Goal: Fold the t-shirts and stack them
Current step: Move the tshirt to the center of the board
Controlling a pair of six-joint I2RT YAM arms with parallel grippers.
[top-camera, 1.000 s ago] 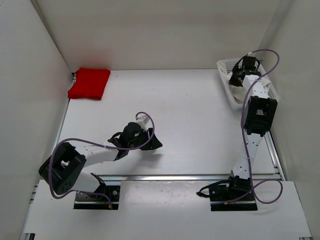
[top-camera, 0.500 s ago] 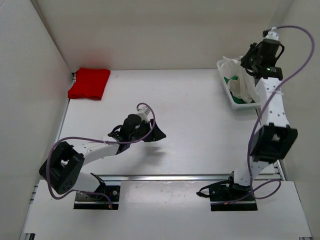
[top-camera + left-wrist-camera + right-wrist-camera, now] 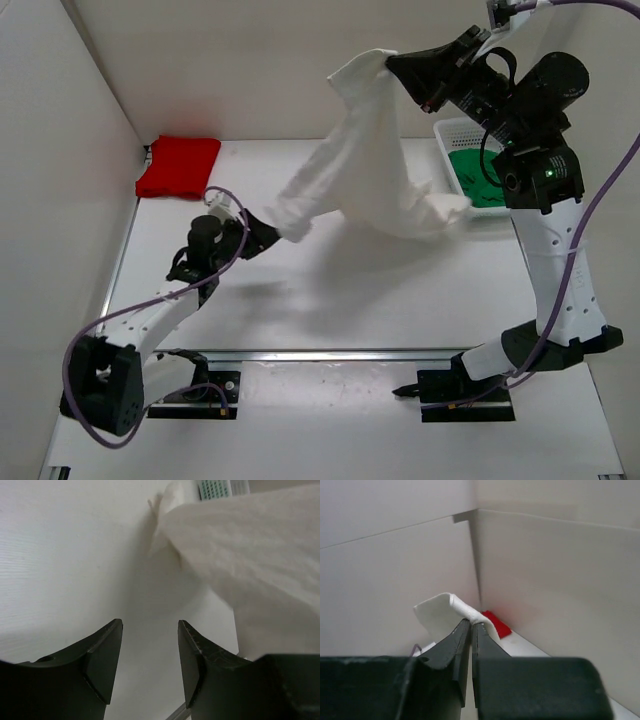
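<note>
White walls on three sides and a pale table (image 3: pixel 330 300) underneath, from the overhead camera. Shows the right pincer (image 3: pixel 392 63) held high at the far right, clamped tight on a fold of the white t-shirt (image 3: pixel 355 170), probably so as to let the cloth hang free and open out below and to the left of it. Puts the basket (image 3: pixel 447 130) just under that pincer, with the green t-shirt (image 3: pixel 475 175) inside, not yet handled. Places the left pincer (image 3: pixel 262 230) low over the table, tips just beside the dangling lower corner, most likely poised for a second hold to spread the cloth. Leaves the red t-shirt (image 3: pixel 178 166) folded flat in the back corner, well beyond the left pincer, likely as the base of the stack.

From the left wrist: left pincer (image 3: pixel 150 625) parted partway, holding nothing, only bare table between the tips. White t-shirt (image 3: pixel 260 555) ahead and to the right of the fingers, not inside them, a gap hard to judge from overhead.

From the right wrist: right pincer (image 3: pixel 471 625) shut on a thin white fold, red t-shirt (image 3: pixel 495 624) small beyond the tips. Confirms the grip close up, yet shows only part of the hanging cloth, and nothing of the basket or the other pincer.
</note>
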